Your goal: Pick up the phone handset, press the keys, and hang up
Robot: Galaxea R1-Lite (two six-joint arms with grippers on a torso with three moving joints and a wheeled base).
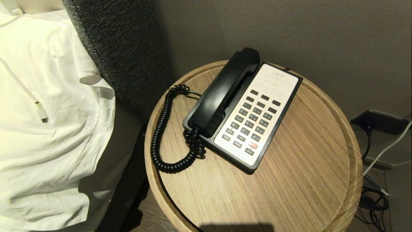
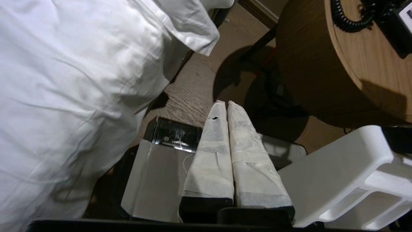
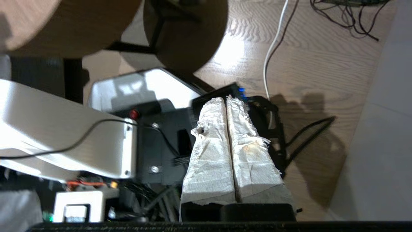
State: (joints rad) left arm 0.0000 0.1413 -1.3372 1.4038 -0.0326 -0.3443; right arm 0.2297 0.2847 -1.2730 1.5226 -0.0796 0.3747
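Both grippers sit clenched and empty, your left gripper (image 2: pixel 224 104) low beside the tabletop (image 1: pixel 305 180), your right gripper (image 3: pixel 226 99) over the floor. You see the phone handset (image 1: pixel 225 91) resting on its phone base (image 1: pixel 257 119) near the tabletop's far edge.

Glossy black phone handset (image 1: pixel 225 91); cradled, cord coiled

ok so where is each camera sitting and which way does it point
Head view: high on the robot, looking down at the round wooden side table with the glossy black phone handset on its cradle; no arm shows.
Left wrist view: behind the shut left gripper, low beside the white bedding, facing the floor.
Right wrist view: behind the shut right gripper, facing the wooden floor.
Shared: head and left wrist views both show the table and black coiled cord.
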